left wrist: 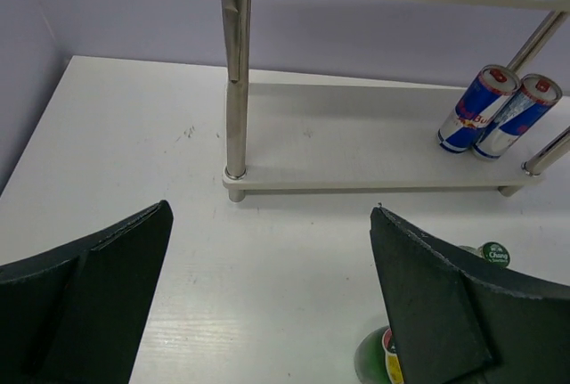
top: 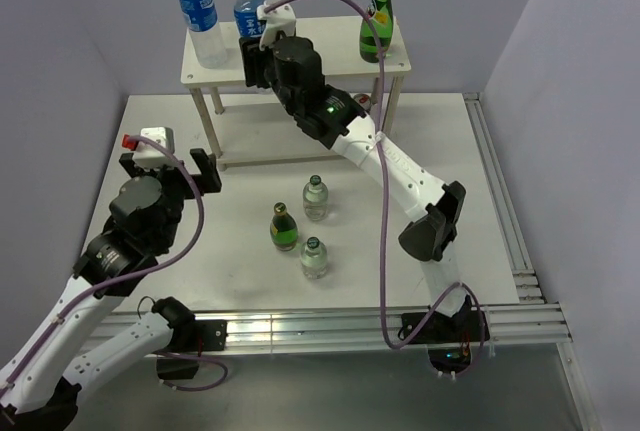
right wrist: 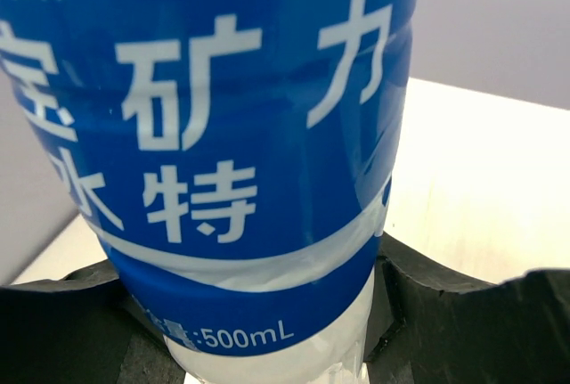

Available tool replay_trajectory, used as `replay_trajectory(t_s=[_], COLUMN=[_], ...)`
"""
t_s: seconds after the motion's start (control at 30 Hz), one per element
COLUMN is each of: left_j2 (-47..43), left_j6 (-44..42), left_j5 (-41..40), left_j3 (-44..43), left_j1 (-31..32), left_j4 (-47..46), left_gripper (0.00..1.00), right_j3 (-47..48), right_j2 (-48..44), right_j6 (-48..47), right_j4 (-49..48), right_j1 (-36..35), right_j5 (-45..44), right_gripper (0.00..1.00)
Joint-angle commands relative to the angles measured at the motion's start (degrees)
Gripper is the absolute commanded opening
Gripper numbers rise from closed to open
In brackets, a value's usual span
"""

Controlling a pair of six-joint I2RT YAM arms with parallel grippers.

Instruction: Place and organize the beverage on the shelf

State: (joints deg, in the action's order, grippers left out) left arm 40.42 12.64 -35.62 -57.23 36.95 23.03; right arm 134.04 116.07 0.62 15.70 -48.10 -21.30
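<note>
The shelf stands at the back of the table, its top board nearest in the left wrist view. My right gripper is shut on a blue-label water bottle at the top board; in the right wrist view the bottle fills the picture, with black fingers at both sides. A second blue-label bottle and a tall green bottle stand on the top board. My left gripper hangs open over the table, left of the shelf, with nothing between its fingers.
Two Red Bull cans stand on the lower board at its right end. On the table in front are a small green bottle and two small clear bottles. The green one stands to the right of my left gripper.
</note>
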Motion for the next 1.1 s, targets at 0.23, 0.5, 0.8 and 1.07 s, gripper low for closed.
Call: replay_trajectory(t_s=[0.23, 0.5, 0.8, 1.07], left_j2=[-4.9, -5.6, -7.2, -9.2], left_j6=[-2.0, -3.6, -4.4, -4.7], left_j5=[0.0, -3.1, -5.1, -5.2], left_j3=[2.7, 3.4, 5.3, 6.1], left_j1=[0.6, 3.0, 4.5, 4.9], left_j4=[-6.4, -7.6, -9.2, -9.8], left_gripper=[0.99, 0.99, 0.99, 0.99], right_j3=[4.7, 4.1, 7.4, 6.6], right_j2=[0.8, 3.9, 9.9, 11.5], right_j6=[0.3, 2.2, 6.8, 6.5], right_j4=[-17.8, -25.4, -29.2, -29.6], right_j1=[3.9, 5.3, 7.4, 7.3], right_j5=[2.2, 2.1, 4.4, 6.4], right_gripper=[0.00, 0.00, 0.00, 0.00])
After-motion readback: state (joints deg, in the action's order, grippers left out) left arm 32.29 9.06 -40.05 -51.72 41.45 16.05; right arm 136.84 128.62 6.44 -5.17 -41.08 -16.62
